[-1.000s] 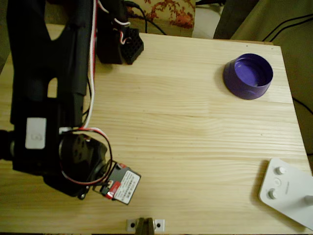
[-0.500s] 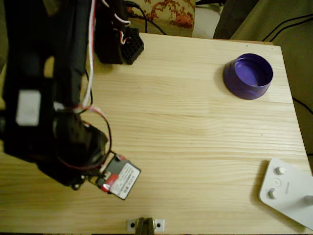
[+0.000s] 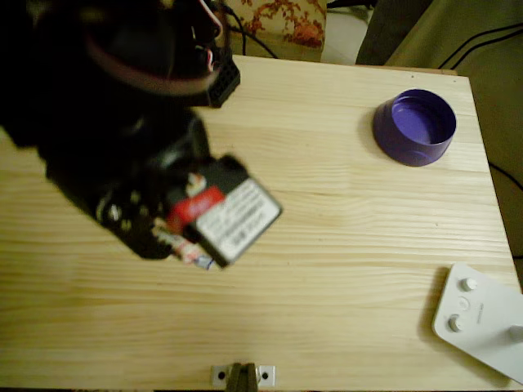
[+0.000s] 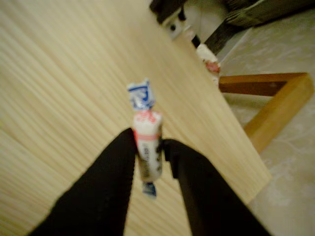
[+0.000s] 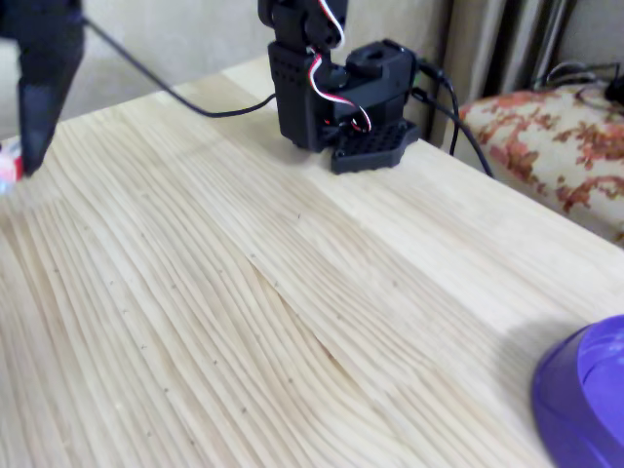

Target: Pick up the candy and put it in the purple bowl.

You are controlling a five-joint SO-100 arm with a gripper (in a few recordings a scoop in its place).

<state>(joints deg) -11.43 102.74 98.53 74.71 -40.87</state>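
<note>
The candy (image 4: 147, 143), a white wrapper with red marks and blue twisted ends, is pinched upright between my two black fingers (image 4: 110, 187) in the wrist view. My gripper (image 4: 149, 141) is shut on it and held above the wooden table. From overhead, the blurred arm hangs over the table's left half, and the candy (image 3: 194, 255) peeks out below the gripper (image 3: 181, 245). The purple bowl (image 3: 414, 126) stands at the far right, well away from the gripper. In the fixed view the bowl (image 5: 585, 409) is at the bottom right and the candy (image 5: 8, 161) at the left edge.
A white device with round knobs (image 3: 482, 318) lies at the table's right front corner. The arm's black base (image 5: 327, 88) with cables stands at the back edge. A small metal bracket (image 3: 242, 375) sits at the front edge. Bare wood (image 3: 343, 237) lies between gripper and bowl.
The arm has risen from the table's front left and swung toward the middle, carrying the candy up with it. The bowl and the white device have not moved.
</note>
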